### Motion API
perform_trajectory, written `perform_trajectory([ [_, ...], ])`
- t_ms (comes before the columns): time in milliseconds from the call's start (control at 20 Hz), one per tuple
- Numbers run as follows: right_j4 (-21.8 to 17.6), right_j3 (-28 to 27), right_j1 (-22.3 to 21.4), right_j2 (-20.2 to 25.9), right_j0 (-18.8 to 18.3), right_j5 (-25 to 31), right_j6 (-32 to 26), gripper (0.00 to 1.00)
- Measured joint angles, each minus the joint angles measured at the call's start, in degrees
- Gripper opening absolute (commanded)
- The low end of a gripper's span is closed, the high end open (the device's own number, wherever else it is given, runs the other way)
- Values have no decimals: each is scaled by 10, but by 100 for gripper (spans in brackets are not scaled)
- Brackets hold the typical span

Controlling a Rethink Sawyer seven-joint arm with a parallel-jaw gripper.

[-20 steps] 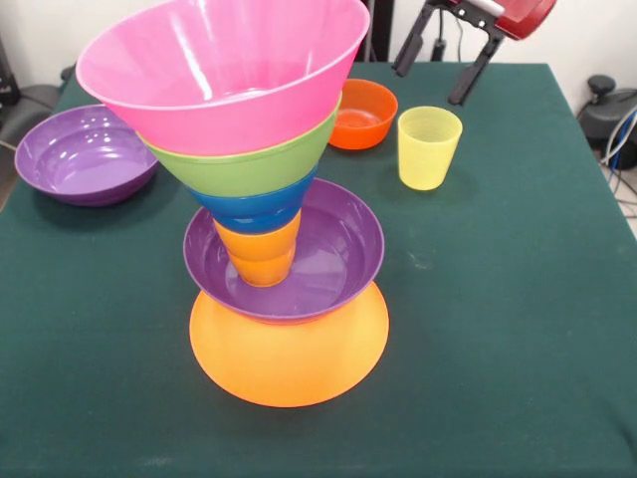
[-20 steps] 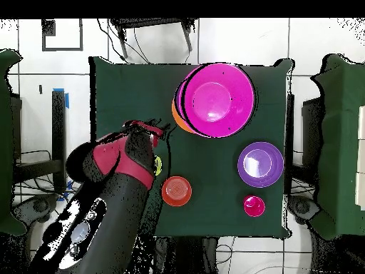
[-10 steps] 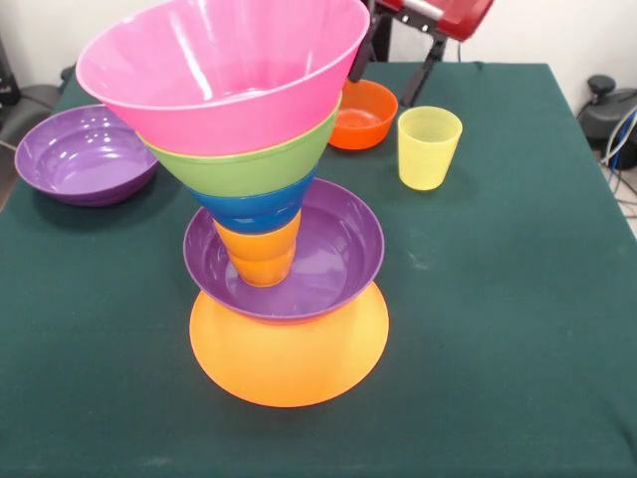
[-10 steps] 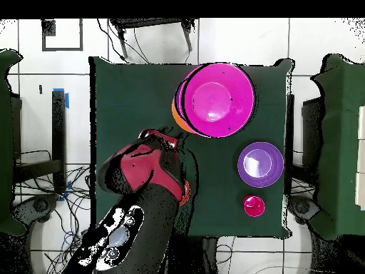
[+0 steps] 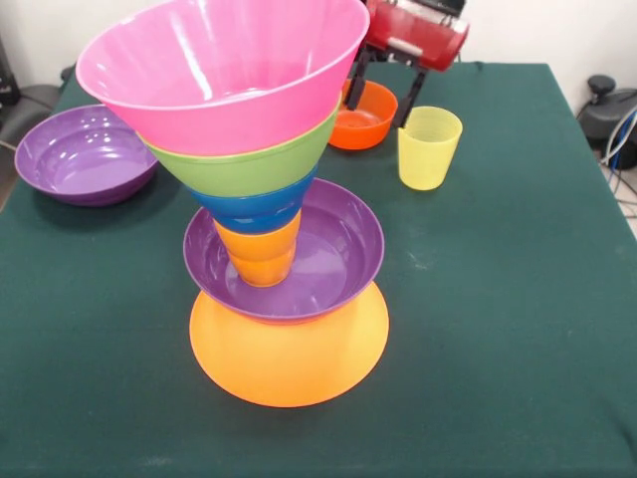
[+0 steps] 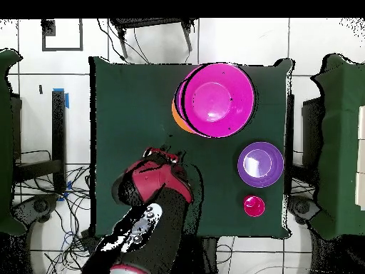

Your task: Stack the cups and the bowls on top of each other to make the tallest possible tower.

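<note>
The tower stands at centre left: an upturned yellow-orange bowl [image 5: 289, 358] at the base, then a purple bowl [image 5: 333, 254], an orange cup [image 5: 261, 249], a blue bowl [image 5: 254, 204], a green bowl [image 5: 249, 164] and a big pink bowl [image 5: 219, 60] [image 6: 217, 100] on top. Behind it my gripper [image 5: 380, 90] [image 6: 169, 153] hangs open in front of the small orange-red bowl [image 5: 365, 117], empty. A yellow cup [image 5: 428, 146] stands just right of it. In the overhead view my arm hides both. A second purple bowl [image 5: 85, 149] [image 6: 260, 164] and a red-pink cup [image 6: 254, 206] stand apart.
Everything rests on a dark green table [image 5: 518, 299] [image 6: 128, 100]. The wide pink bowl's rim overhangs close to the gripper's left finger. Cables and black stands lie on the floor around the table.
The gripper has swung left in the front view and come lower, towards the orange-red bowl. The tower and loose pieces have not moved.
</note>
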Motion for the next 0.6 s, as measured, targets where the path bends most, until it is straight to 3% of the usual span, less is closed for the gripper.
perform_trajectory([
  [600, -74, 51, -5, 63, -64, 0, 0, 100],
])
